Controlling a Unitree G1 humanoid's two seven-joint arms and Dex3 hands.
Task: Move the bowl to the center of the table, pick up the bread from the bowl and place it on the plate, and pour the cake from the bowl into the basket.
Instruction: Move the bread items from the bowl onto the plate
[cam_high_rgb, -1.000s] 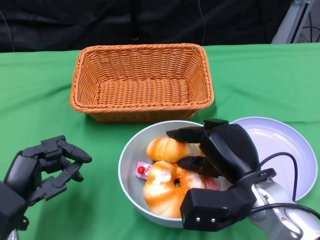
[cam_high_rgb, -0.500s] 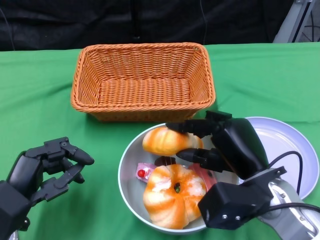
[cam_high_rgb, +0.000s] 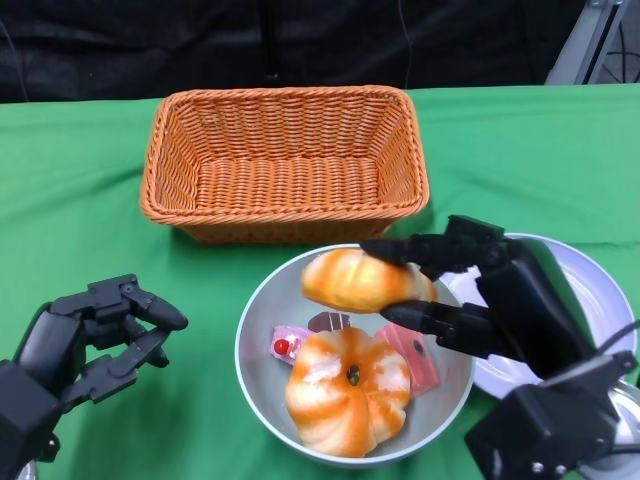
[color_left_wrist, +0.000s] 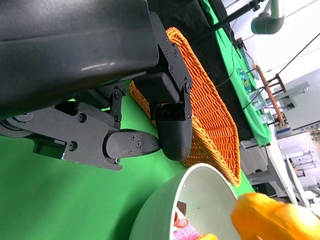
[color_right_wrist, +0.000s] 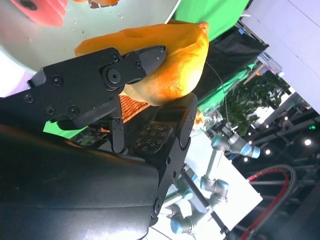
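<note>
My right hand (cam_high_rgb: 470, 290) pinches the bread (cam_high_rgb: 362, 280) above the bowl (cam_high_rgb: 256, 330), which sits mid-table; the plate (cam_high_rgb: 590, 290) beside it waits. My left hand (cam_high_rgb: 95, 335) hangs half-curled, holding nothing. Cake (cam_high_rgb: 348, 390) remains unpoured; the basket (cam_high_rgb: 285, 165) holds none.

The table (cam_high_rgb: 80, 150) is seen from above and in front by the head view, angled down, with the basket (cam_high_rgb: 285, 160) at 12 o'clock and the bowl (cam_high_rgb: 252, 340) below centre. The right wrist view is taken very close behind the right hand (color_right_wrist: 125, 90), turned sideways, so the bread (color_right_wrist: 170, 60) fills its middle. The left wrist view is set close behind the left hand (color_left_wrist: 150, 130), tilted. Basket (color_left_wrist: 210, 115), bowl (color_left_wrist: 165, 210) and bread (color_left_wrist: 275, 220) are shared with the head view.
</note>
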